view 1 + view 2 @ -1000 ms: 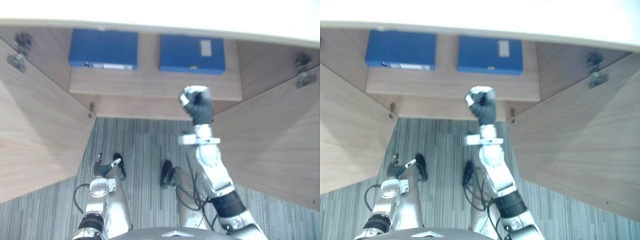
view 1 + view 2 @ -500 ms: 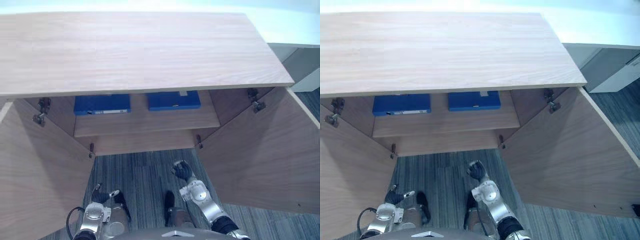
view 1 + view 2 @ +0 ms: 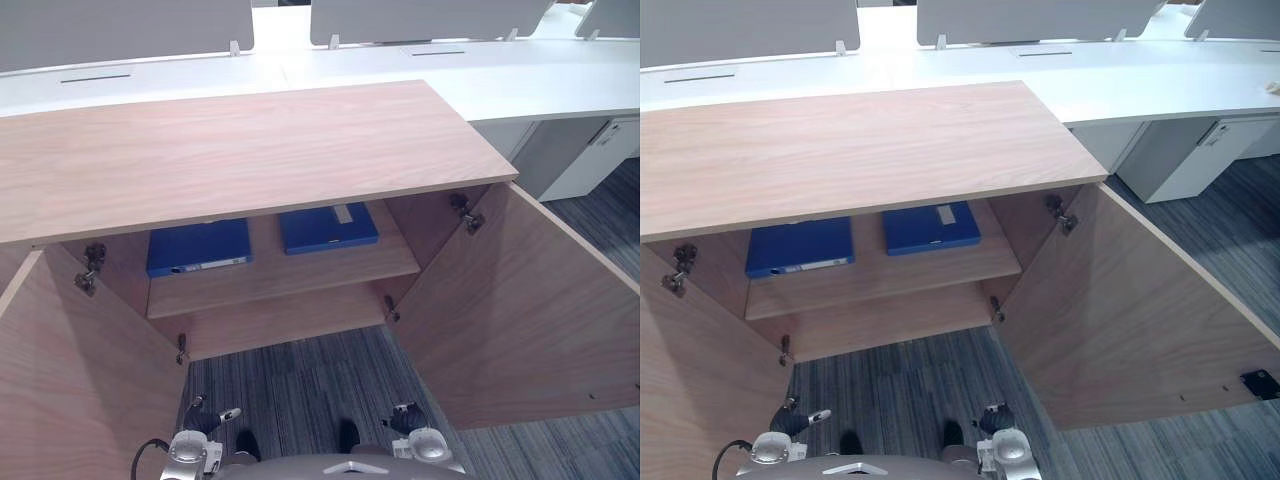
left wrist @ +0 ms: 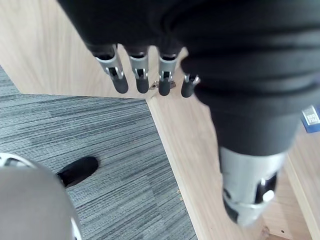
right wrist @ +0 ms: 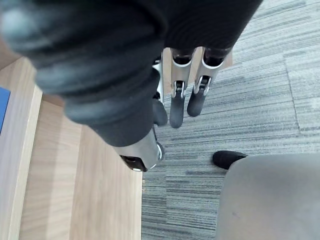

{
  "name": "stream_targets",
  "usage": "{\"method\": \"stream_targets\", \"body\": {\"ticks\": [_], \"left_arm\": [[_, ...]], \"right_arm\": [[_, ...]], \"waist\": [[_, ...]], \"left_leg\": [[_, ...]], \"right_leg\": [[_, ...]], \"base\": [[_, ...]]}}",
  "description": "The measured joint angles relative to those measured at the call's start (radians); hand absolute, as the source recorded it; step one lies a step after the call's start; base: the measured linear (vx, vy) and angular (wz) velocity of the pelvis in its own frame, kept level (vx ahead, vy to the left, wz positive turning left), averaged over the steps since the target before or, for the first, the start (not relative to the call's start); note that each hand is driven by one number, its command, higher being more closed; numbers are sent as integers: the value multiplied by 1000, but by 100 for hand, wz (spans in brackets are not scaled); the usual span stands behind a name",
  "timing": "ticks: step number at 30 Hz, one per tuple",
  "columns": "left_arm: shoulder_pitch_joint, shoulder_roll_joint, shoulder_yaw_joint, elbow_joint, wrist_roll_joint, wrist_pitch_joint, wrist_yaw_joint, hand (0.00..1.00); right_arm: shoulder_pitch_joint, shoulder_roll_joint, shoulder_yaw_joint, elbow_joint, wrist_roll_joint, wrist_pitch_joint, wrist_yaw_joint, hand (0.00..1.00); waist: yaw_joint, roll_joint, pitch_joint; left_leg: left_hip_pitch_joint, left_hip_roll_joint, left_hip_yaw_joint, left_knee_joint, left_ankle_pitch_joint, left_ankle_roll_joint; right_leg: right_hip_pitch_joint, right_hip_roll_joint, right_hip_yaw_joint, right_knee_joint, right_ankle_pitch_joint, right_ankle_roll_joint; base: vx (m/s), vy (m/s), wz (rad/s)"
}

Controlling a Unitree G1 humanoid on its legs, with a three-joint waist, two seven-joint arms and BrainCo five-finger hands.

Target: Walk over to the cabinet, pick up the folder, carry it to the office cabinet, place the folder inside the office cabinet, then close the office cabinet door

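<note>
Two blue rectangular folders, left folder (image 3: 198, 247) and right folder (image 3: 328, 228), lie flat on the wood-grain office cabinet's (image 3: 240, 150) shelf (image 3: 285, 283), well apart from left hand (image 4: 139, 75) and right hand (image 5: 177, 97), both relaxed, empty, above striped grey carpet (image 3: 300, 390).

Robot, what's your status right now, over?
Left hand open, right hand half open, both empty. Left folder, right folder shelved in cabinet. Both doors open, nothing blocking.

Left hand (image 4: 139, 70) hanging low, fingers straight and loose (empty), right hand (image 5: 179, 102) the same but with fingers half curled
</note>
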Motion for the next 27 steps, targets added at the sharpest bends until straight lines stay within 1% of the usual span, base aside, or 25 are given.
{"method": "stream_targets", "body": {"ticks": [1,5,9,10,14,15,16,18,19,20,22,23,26,27], "left_arm": [[0,0,-1,2,0,1,0,0],[0,0,-1,3,0,2,-6,0],[3,0,-2,5,0,3,-8,0],[5,1,-2,5,0,4,-8,0],[9,-1,-1,5,1,5,-9,0],[9,-2,1,5,1,6,-16,0],[10,-4,2,5,1,7,-18,0],[11,-18,20,4,2,8,-20,0],[12,-20,21,3,2,8,-20,0],[12,-26,26,0,5,8,-20,0],[11,-38,43,-15,11,8,-21,0],[19,-43,54,-30,11,8,-22,0],[26,-45,61,-55,14,9,-27,0],[32,-48,61,-70,26,9,-28,0]], "right_arm": [[-2,1,-16,9,4,0,-2,0],[1,2,-98,35,81,17,-5,0],[1,2,-143,33,143,17,-23,0],[6,4,-172,23,159,17,-25,0],[42,14,-289,-89,235,6,-40,0],[57,15,-328,-130,279,-7,-49,0],[62,16,-345,-154,296,-8,-55,0],[98,28,-425,-253,355,-29,-80,0],[104,34,-449,-279,358,-32,-85,0],[125,37,-485,-322,384,-39,-93,0],[143,37,-545,-392,400,-45,-112,0],[145,34,-585,-440,419,-48,-114,0],[132,18,-652,-523,424,-58,-135,0],[110,-2,-678,-546,424,-62,-141,0]], "waist": [[-1,1,-1],[-4,7,-5],[-12,13,-14],[-15,13,-16],[-27,15,-18],[-31,15,-18],[-32,15,-18],[-42,17,-21],[-43,18,-25],[-49,20,-29],[-51,23,-31],[-54,26,-34],[-60,26,-37],[-62,27,-40]], "left_leg": [[1,-1,0,0,-1,1],[28,-6,21,0,-16,0],[45,-8,57,0,-31,-3],[54,-7,68,0,-38,-7],[74,-7,113,1,-58,-12],[82,-7,126,1,-65,-14],[86,-7,136,1,-68,-15],[103,-6,162,1,-81,-19],[103,-6,169,1,-84,-19],[105,-6,174,2,-87,-20],[114,-4,187,6,-91,-18],[121,-2,196,6,-97,-18],[131,1,209,7,-107,-24],[135,2,220,7,-112,-27]], "right_leg": [[2,-1,1,-2,0,0],[20,-3,28,-10,3,5],[17,1,64,-12,7,-1],[18,3,78,-12,7,-1],[17,9,116,-14,8,-3],[17,12,132,-14,8,-3],[16,12,135,-14,8,-3],[18,17,156,-11,7,-5],[18,18,161,-11,7,-5],[17,18,163,-11,4,-9],[19,20,165,-7,1,-15],[19,23,168,-4,-5,-23],[17,28,172,12,-13,-24],[11,30,185,18,-20,-27]], "base": [[0,0,0],[26,19,-14],[30,9,-28],[44,4,-33],[46,0,-36],[35,-3,-28],[36,-6,-35],[44,-8,-35],[60,-13,-25],[52,-12,-17],[41,-14,-17],[39,-19,-21],[19,-20,-15],[11,-25,-18]]}}
